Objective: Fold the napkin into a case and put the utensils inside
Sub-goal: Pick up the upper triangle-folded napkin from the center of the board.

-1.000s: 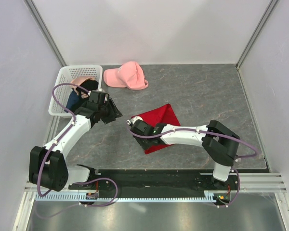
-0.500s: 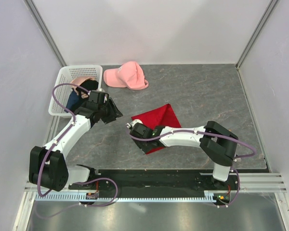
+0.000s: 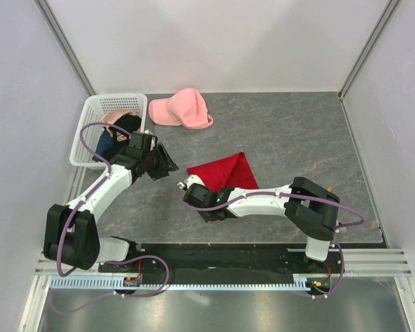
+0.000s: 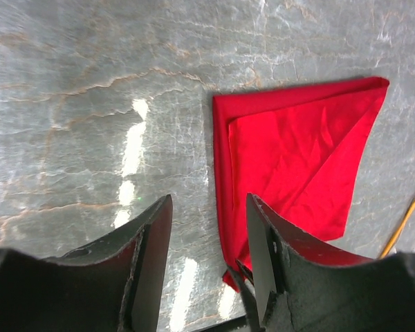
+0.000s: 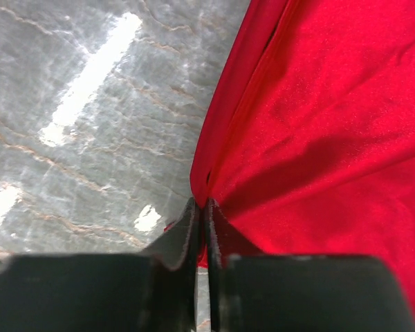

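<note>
One basket (image 3: 88,128) holds black, blue garments (image 3: 126,124); napkin (image 3: 227,171) lies outside.

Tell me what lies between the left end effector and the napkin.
Nothing: only bare grey tabletop separates the left end effector from the napkin. Both the top view and the left wrist view show this.

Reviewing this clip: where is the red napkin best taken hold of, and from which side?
The napkin lies flat and folded, so only an edge gives something to pinch. Probably best is its layered edge facing the left arm, approached low from the table on that side. The right tool is shut on that edge.
</note>
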### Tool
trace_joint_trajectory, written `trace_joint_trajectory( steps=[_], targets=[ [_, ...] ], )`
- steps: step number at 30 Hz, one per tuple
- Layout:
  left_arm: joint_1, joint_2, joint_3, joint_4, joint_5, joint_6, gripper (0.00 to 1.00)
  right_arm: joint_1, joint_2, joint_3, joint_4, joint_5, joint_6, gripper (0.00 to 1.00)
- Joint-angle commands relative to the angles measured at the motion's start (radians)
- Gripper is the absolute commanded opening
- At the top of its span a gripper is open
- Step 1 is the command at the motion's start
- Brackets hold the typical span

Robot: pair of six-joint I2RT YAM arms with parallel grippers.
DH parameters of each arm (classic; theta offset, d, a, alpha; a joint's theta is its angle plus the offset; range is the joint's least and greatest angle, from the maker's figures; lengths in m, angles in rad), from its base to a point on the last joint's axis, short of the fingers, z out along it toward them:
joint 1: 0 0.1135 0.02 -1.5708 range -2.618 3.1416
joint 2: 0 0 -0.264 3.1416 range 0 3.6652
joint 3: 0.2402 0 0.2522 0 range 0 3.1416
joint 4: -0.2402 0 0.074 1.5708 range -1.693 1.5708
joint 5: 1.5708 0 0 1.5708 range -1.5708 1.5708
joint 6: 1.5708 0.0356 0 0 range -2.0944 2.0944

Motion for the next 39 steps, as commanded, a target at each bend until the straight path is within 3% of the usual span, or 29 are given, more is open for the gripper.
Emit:
trace_joint_trajectory(
  steps=[1, 9, 22, 34, 39],
  targets=[
    [0.005, 0.041, -0.034, 0.070, 0.113, -0.004, 0.55, -0.012, 0.043, -0.031, -0.074, 0.088, -0.018, 0.00],
    [-0.013, 0.164, -0.077, 0.251, 0.270, -0.093, 0.59, -0.026, -0.097, 0.000, -0.064, -0.017, -0.027, 0.00],
    [-0.093, 0.337, -0.014, 0.314, 0.207, -0.150, 0.62, -0.092, -0.177, -0.039, -0.031, -0.103, -0.021, 0.00],
    [-0.105, 0.357, -0.028, 0.379, 0.189, -0.202, 0.61, -0.113, -0.195, -0.066, -0.008, -0.128, -0.023, 0.00],
    [-0.107, 0.434, 0.007, 0.371, 0.224, -0.225, 0.59, -0.115, -0.208, -0.068, -0.002, -0.136, -0.021, 0.00]
  ],
)
